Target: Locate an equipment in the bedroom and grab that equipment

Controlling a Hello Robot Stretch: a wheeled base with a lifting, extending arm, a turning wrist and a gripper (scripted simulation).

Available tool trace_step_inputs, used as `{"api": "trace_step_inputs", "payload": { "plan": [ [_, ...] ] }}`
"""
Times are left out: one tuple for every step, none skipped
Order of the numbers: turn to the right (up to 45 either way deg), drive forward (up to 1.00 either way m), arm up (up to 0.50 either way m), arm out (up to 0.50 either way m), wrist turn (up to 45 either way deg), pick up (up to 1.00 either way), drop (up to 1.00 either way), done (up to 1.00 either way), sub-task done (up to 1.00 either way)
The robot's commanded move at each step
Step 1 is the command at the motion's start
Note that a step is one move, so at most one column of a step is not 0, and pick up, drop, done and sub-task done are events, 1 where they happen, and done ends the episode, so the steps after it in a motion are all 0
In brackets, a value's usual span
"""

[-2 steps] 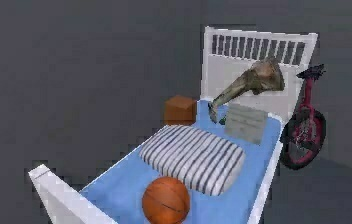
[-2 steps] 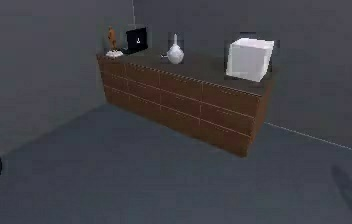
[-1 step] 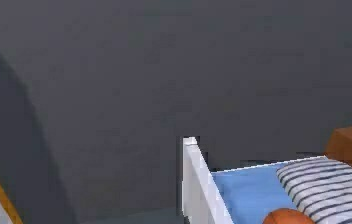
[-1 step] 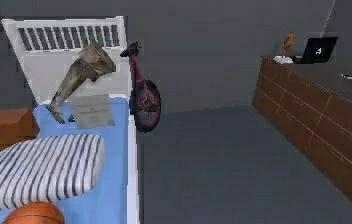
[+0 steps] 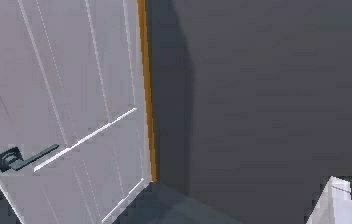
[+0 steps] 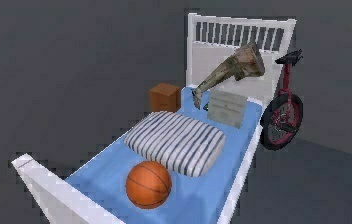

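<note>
On the blue bed (image 6: pixel 99 172), just beside the striped pillow (image 6: pixel 176 142) and near the white footboard (image 6: pixel 54 190), lies an orange basketball (image 6: pixel 149 184), which I judge to be the equipment wanted; how the gripper stands I cannot tell. Being round and resting on soft bedding, the ball could roll toward the footboard or off the mattress edge if nudged off-centre instead of taken squarely. Straight ahead a white door (image 5: pixel 64 100) with a dark handle (image 5: pixel 19 158) stands close, so turning the base to line up risks bumping it.
</note>
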Motion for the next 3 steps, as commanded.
{"api": "trace_step_inputs", "payload": {
  "plan": [
    [0.0,0.0,0.5,0.0,0.0,0.0,0.0,0.0,0.0],
    [0.0,0.0,0.16,0.0,0.0,0.0,0.0,0.0,0.0],
    [0.0,0.0,0.0,0.28,0.0,0.0,0.0,0.0,0.0]
  ]
}}
